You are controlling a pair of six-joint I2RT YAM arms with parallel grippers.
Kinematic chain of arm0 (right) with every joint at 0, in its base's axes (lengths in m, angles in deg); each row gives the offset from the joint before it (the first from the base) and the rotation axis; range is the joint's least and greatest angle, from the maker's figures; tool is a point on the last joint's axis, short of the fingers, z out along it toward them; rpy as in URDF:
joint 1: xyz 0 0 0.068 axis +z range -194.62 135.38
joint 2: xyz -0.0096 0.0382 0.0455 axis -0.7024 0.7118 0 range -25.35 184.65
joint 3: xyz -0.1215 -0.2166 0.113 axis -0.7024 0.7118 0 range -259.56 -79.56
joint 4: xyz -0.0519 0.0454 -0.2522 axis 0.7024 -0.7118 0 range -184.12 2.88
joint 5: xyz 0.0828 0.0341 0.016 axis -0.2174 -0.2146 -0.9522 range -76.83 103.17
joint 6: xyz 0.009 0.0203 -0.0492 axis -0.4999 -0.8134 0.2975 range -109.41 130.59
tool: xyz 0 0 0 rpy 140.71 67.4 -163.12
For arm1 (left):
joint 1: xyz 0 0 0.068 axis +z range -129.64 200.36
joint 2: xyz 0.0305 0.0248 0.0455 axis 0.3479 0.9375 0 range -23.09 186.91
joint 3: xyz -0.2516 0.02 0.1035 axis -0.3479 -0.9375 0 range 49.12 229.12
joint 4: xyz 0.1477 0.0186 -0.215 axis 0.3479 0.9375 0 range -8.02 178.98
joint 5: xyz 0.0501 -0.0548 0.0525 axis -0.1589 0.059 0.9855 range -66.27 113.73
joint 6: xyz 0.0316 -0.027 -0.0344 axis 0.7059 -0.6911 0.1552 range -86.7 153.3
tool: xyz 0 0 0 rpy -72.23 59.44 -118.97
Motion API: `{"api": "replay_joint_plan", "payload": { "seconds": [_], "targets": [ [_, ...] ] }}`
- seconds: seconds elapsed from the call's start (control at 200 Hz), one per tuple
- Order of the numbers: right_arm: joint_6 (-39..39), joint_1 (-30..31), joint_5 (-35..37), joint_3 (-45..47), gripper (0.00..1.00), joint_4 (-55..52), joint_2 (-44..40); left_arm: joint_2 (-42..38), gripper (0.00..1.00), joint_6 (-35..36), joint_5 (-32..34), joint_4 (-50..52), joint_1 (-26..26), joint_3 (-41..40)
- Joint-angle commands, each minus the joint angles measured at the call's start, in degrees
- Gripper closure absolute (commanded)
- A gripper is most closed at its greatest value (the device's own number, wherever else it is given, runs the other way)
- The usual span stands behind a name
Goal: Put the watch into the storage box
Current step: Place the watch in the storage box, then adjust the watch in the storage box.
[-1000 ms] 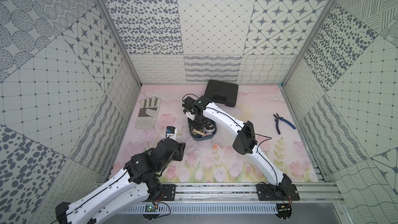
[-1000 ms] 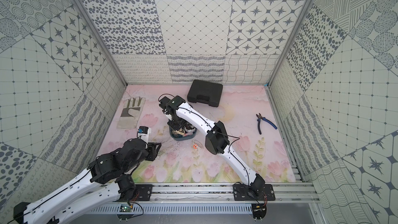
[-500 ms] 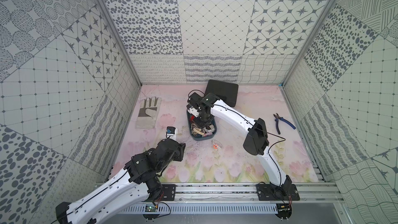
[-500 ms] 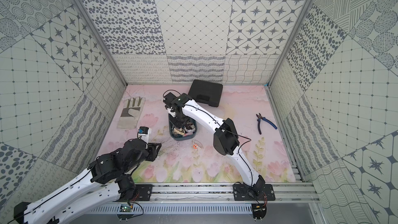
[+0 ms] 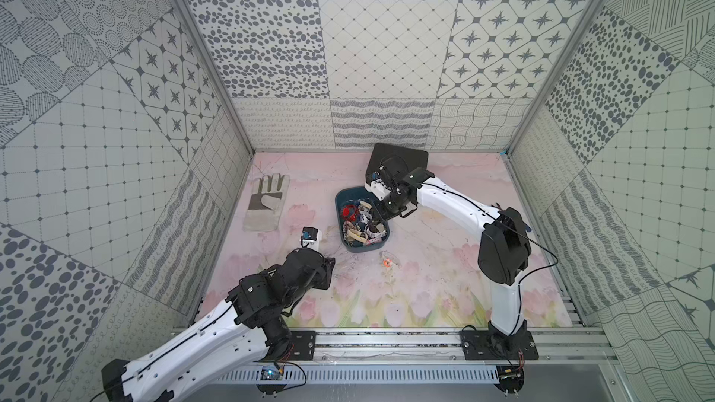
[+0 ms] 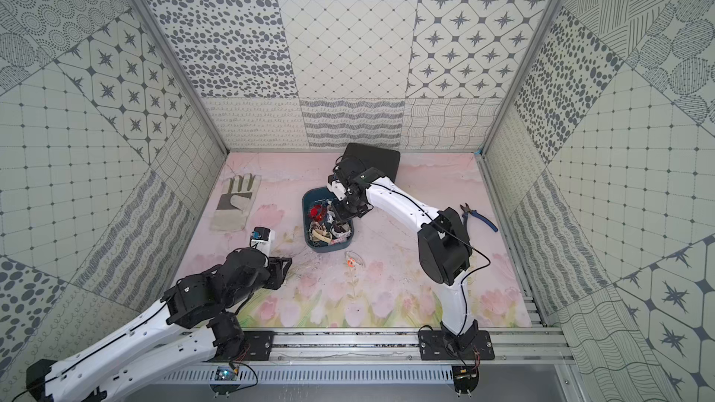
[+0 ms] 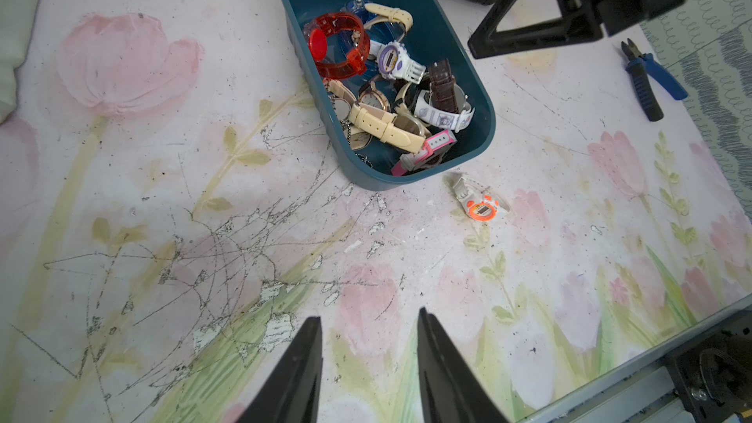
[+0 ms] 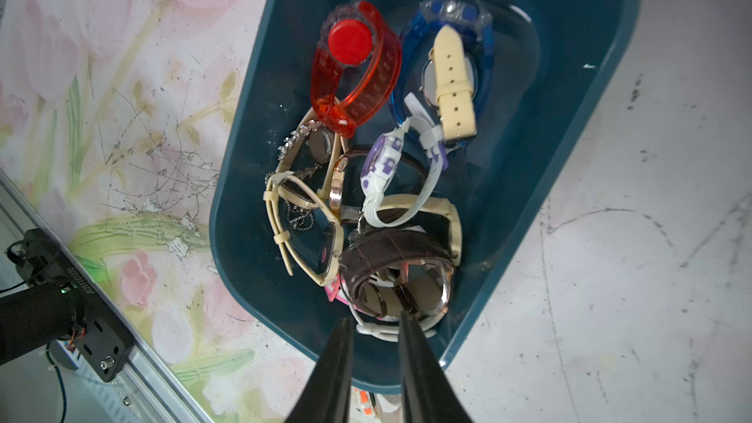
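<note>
Nearly finished, by the look of it: a watch-sorting scene on a pink floral mat [image 7: 162,238], shown from above and from both wrists. At far left a grey work glove [image 5: 267,203] lies flat and plays no part in the job. Next, low on the left, the left gripper [image 7: 368,317] hangs over bare mat. Its jaws are partly apart with nothing between them, and it is well apart from every watch.

In the middle sits the storage box [image 5: 363,248], a teal tub holding a tangled heap of watches. Among them are a red translucent watch [image 8: 354,75], cream straps, and a brown leather-strap watch [image 8: 390,258] near one end. Just beside the tub's near corner, on the mat and outside the wall, lies a small orange and white watch [image 7: 480,209]. This one is not yet in.

Over the tub's right side the right gripper [image 8: 375,319] hovers, its jaws narrowed to a slim gap, empty, tips near the brown strap. Behind it is a black case [image 5: 410,156], and at far right lie blue-handled pliers [image 6: 478,218]. What seems left is to lift the orange watch into the tub.
</note>
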Motion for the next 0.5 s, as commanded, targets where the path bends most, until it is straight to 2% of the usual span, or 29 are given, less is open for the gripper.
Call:
{"api": "replay_joint_plan", "payload": {
  "seconds": [0.0,0.175,0.495],
  "targets": [
    [-0.07,0.65,-4.77,3.08,0.73,7.14,-1.5,0.26,0.57,1.15,-0.6,-2.13,0.48,0.12],
    [1.19,0.75,-4.74,6.68,0.65,8.97,-1.36,0.21,0.57,1.16,-0.6,-1.96,0.51,0.16],
    [2.22,1.46,-0.16,4.98,0.65,7.23,0.59,0.09,0.57,1.08,-0.74,-1.96,0.5,-0.05]
  ]
}}
